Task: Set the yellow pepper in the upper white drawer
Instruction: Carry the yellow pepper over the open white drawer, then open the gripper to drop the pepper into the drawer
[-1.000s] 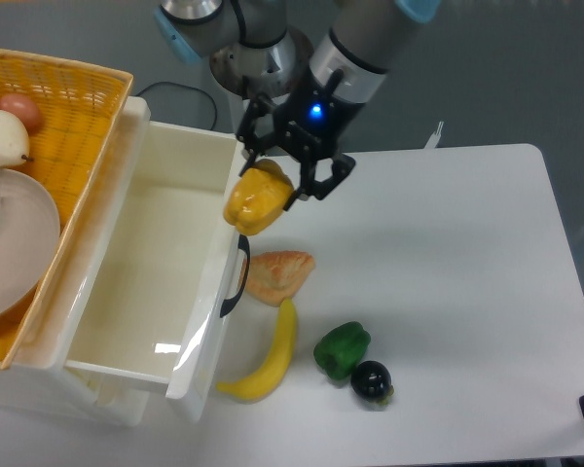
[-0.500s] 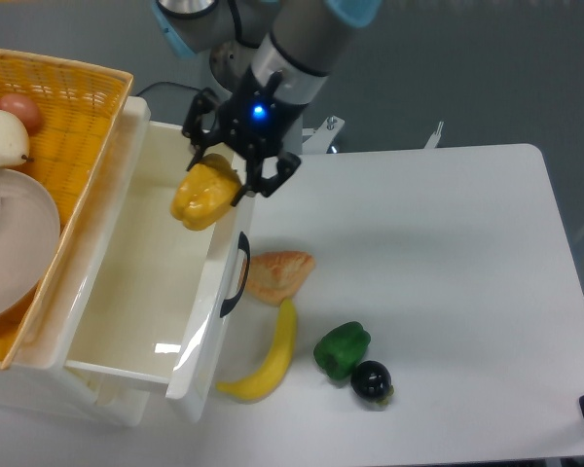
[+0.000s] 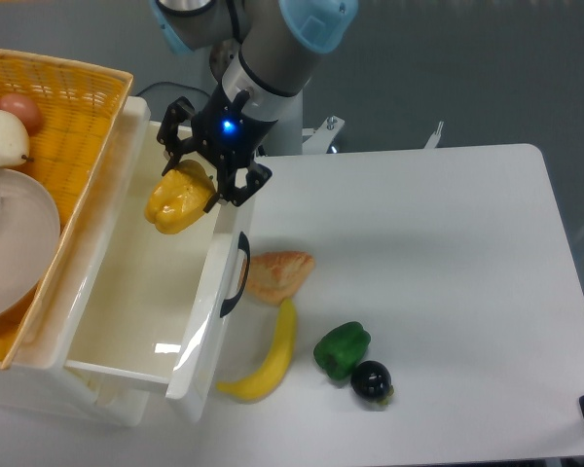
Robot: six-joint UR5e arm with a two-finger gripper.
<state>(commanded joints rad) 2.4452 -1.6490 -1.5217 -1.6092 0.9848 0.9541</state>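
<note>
With my gripper (image 3: pixel 197 181) clenched on the yellow pepper (image 3: pixel 178 200), I hold it above the open upper white drawer (image 3: pixel 146 311); only lowering and releasing remain.

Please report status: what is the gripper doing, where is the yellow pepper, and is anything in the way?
Gripper shut on yellow pepper. Pepper held above open white drawer, not released yet. Drawer interior looks bare, nothing in the way.

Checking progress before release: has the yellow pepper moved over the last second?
Yes. Held in the gripper, the yellow pepper went left, from above the front panel of the upper white drawer to over its open interior.
</note>
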